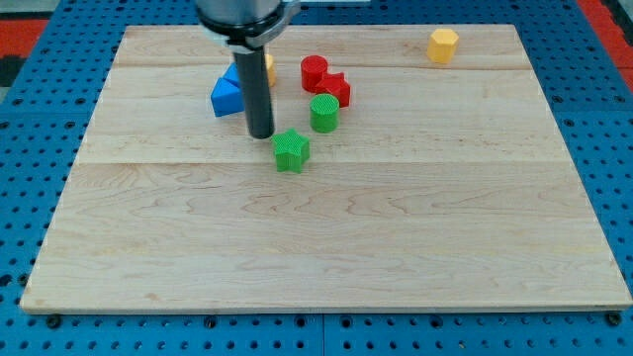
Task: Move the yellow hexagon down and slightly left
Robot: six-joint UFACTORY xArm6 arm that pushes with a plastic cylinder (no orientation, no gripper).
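The yellow hexagon [443, 44] lies near the board's top right edge, alone. My tip [261, 135] is on the board at the upper left of centre, far to the left of the hexagon and lower. It stands just left of a green star [291, 150] and just right of a blue block [228, 92]. A green cylinder [323, 113] sits to the tip's upper right.
A red cylinder [315, 71] and a red block [335, 89] touch each other above the green cylinder. A yellow block [270, 67] shows partly behind the rod. The wooden board [326, 247] lies on a blue pegboard [30, 129].
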